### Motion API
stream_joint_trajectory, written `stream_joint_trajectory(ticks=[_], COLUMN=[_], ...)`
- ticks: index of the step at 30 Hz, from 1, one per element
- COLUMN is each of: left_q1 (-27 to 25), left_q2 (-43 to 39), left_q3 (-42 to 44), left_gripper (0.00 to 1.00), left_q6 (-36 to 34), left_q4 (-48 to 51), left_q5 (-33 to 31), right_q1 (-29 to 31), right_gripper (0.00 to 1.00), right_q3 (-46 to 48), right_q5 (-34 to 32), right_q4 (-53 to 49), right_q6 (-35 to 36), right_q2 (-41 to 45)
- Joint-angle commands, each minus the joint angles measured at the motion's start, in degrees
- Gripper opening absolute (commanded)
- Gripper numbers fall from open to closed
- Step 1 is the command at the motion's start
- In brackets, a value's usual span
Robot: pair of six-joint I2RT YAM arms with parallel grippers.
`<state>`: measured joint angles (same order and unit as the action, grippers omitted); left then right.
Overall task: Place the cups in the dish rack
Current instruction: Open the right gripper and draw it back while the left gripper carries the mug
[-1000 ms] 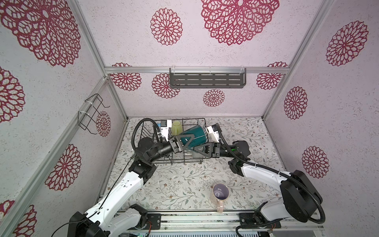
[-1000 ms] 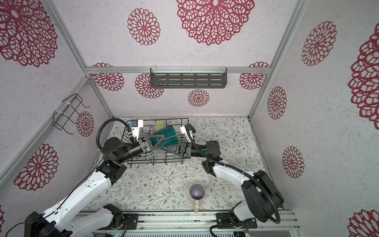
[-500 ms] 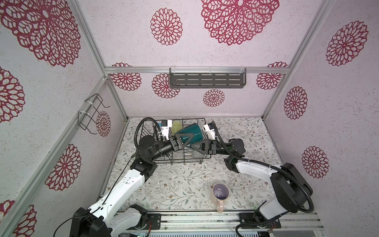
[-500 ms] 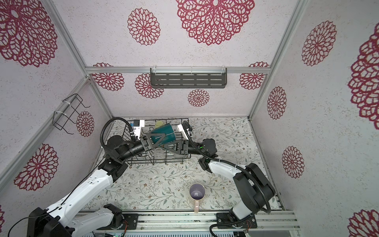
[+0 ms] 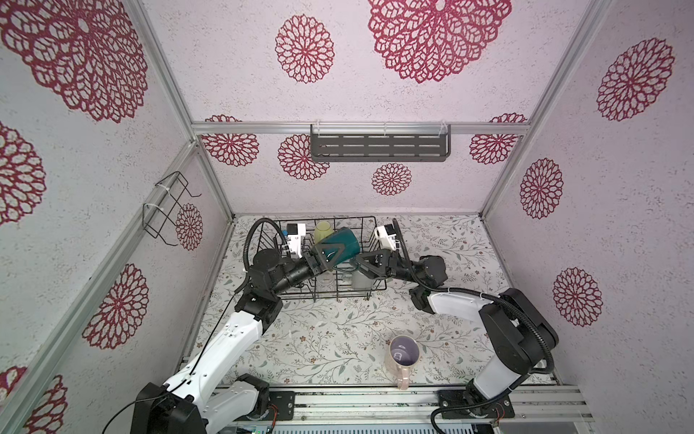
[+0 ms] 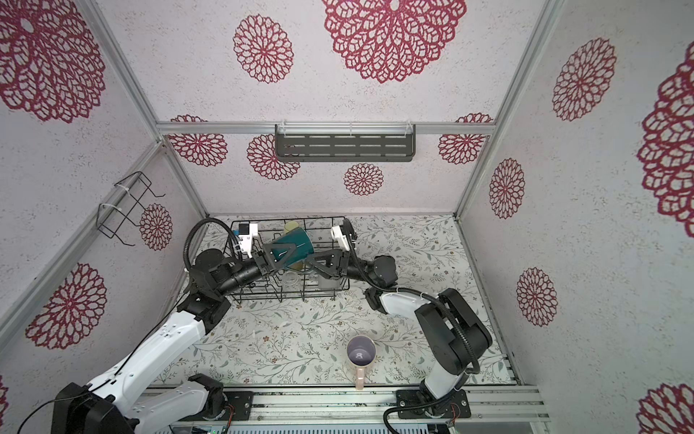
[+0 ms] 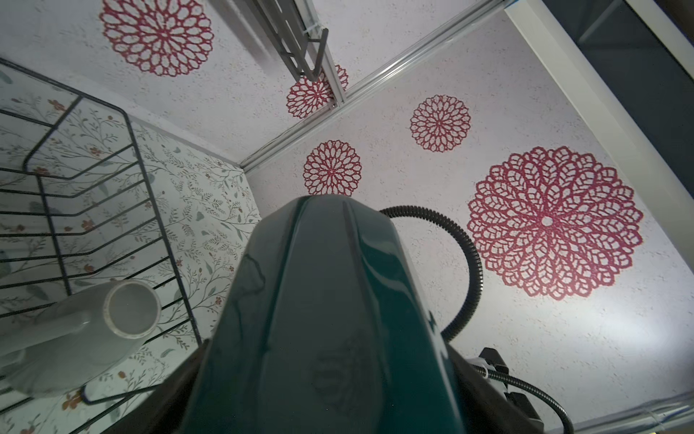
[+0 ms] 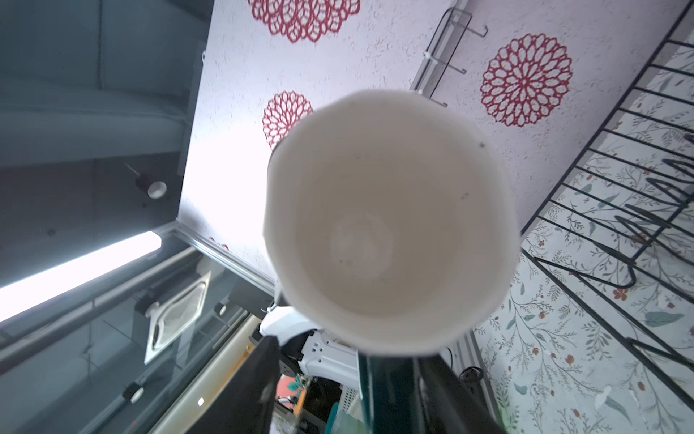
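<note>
In both top views: shiny dark teal mug [image 5: 343, 240] [image 6: 296, 244] up in the air over the big black wire dish rack [image 5: 353, 217], tipped on its side. Clamped from the left side by the left gripper [image 5: 332, 250]. Just beside its open end, the right gripper [image 5: 355, 263], jaws apart, not squeezing. Inside the rack: pale yellow-green mug [image 5: 322, 231] at the back, grey mug [image 5: 361, 280] near the front right. Alone on the flowery table [image 5: 319, 338], near the front edge and well apart from the rack: pink mug [image 5: 403, 351] with a lavender inside, standing up.

From the left wrist: teal mug [image 7: 330, 300] filling the middle, pinched between two dark fingers [image 7: 165, 398]. Beside it, grey mug [image 7: 75, 338] standing upside down on the rack wires [image 7: 150, 210].

From the right wrist: looking straight into the teal mug's white inside [image 8: 386, 233]. Right gripper [image 8: 349, 390] spread wide, one finger [image 8: 259, 383] clear of the mug wall.
</note>
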<state>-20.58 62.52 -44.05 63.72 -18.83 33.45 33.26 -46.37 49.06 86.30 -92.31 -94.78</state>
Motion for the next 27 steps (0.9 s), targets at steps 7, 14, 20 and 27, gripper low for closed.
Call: stream_joint_trajectory(ticks=[7,14,20,27], left_q1=[1.03,0.98,0.89,0.15], left_q2=[-2.67,1.18,5.98,10.87], left_q3=[-7.22,-15.45,-23.63,-29.16], left_gripper=[0.73,0.71,0.67,0.63], left_q6=[-13.62,-22.44,-31.22,-35.07], left_q4=[14.65,27.7,40.79,44.19], left_q5=[-6.47,-9.8,-12.89,-16.31], right_q1=[-5.62,-10.19,-17.04,-25.08], right_gripper=[0.63,0.62,0.66,0.96], right_q3=[7.12,12.9,18.69,12.3], right_q5=[-4.58,-7.32,-11.88,-23.87], right_q4=[4.65,0.94,-19.17,-71.2], right_q6=[0.01,4.22,13.54,45.07], right_q2=[2.59,4.89,14.46,29.32])
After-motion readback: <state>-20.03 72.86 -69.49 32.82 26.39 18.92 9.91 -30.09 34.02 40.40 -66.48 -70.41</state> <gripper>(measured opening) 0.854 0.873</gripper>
